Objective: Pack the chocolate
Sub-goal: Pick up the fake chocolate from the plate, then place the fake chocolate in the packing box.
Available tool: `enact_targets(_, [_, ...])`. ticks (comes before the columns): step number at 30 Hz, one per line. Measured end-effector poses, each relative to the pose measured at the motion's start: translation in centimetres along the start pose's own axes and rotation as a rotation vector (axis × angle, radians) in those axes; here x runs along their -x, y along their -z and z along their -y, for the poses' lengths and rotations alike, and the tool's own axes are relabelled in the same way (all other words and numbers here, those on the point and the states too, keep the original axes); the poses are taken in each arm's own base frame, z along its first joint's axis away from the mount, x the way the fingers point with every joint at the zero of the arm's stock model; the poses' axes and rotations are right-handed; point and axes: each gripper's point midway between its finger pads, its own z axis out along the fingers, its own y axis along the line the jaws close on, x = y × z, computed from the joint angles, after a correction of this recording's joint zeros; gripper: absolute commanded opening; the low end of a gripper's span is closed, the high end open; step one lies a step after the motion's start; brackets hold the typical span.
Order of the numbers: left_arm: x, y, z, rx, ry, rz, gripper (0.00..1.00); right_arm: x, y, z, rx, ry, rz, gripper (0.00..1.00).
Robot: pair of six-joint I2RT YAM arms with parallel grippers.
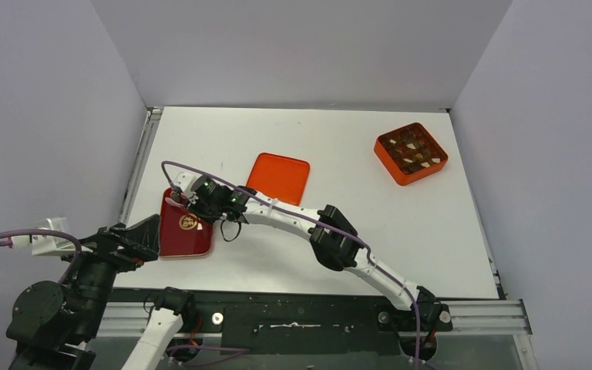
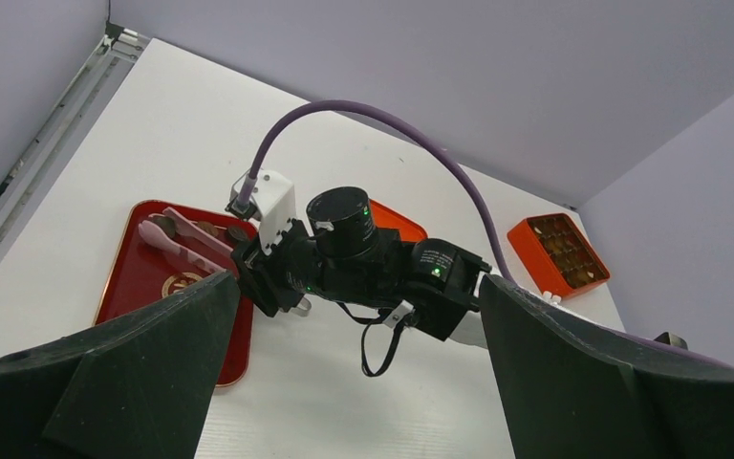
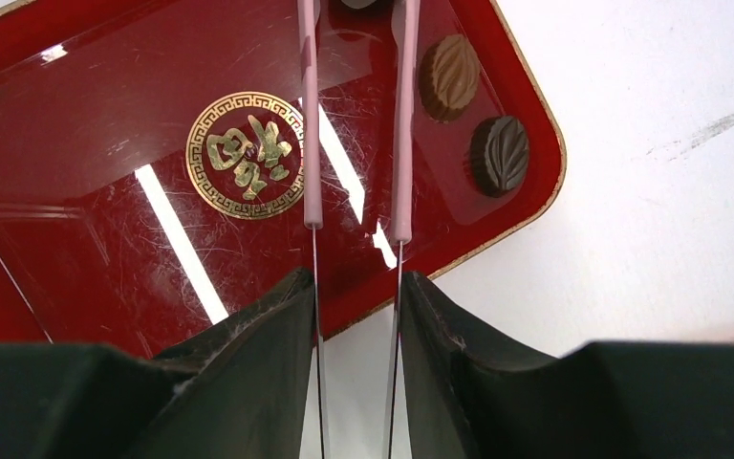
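White table (image 1: 432, 231), grey walls (image 1: 301, 46), chocolate (image 3: 449, 76) on red tray (image 3: 105, 115)

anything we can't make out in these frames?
- Tips of the pink tongs: cut off by the top edge in the right wrist view and too small in the left wrist view. Whether they pinch a piece is unclear.
- Red tray: far end hidden under the right arm in the top view.
- Orange box: chocolates too small to count in the top view.
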Motion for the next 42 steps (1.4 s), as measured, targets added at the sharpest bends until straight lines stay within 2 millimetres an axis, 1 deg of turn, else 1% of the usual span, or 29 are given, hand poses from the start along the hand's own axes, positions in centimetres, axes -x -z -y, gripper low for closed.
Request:
enact_targets(4, [0.0, -0.1, -0.1, 0.003, -0.002, 0.001, 0.97, -0.3, -0.5, 0.0, 0.000, 0.007, 0.001, 0.30])
enact_targets(18, [-1.3, -1.1, -0.6, 0.021, -0.015, -0.032, 0.97, -0.2, -0.7, 0.0, 0.000, 0.010, 0.010, 0.26])
enact_targets(22, [-1.4, -1.2, -0.6, 0.024, -0.015, -0.035, 0.97, -0.9, -0.9, -0.2, 0.003, -0.008, 0.002, 0.25])
enact_targets(25, [-1.6, -1.2, -0.7, 0.025, -0.016, -0.037, 0.97, -1.3, -0.5, -0.4, 0.009, -0.018, -0.009, 0.25])
enact_targets(28, [-1.8, -1.2, -0.8, 0.027, -0.017, -0.041, 0.97, -1.2, 0.6, -0.6, 0.020, -0.037, -0.012, 0.23])
enact_targets(31, [-2.2, -1.3, -1.0, 0.034, -0.020, -0.053, 0.97, -0.3, 2.0, -0.7, 0.031, -0.070, 0.001, 0.23])
enact_targets(38, [-3.2, -1.5, -1.5, 0.050, -0.028, -0.085, 0.97, 2.4, 7.6, -0.5, 0.036, -0.150, 0.049, 0.22])
enact_targets(42, [-4.6, -2.3, -1.9, 0.063, -0.037, -0.126, 0.97, 3.5, 10.4, 0.5, 0.021, -0.176, 0.067, 0.22])
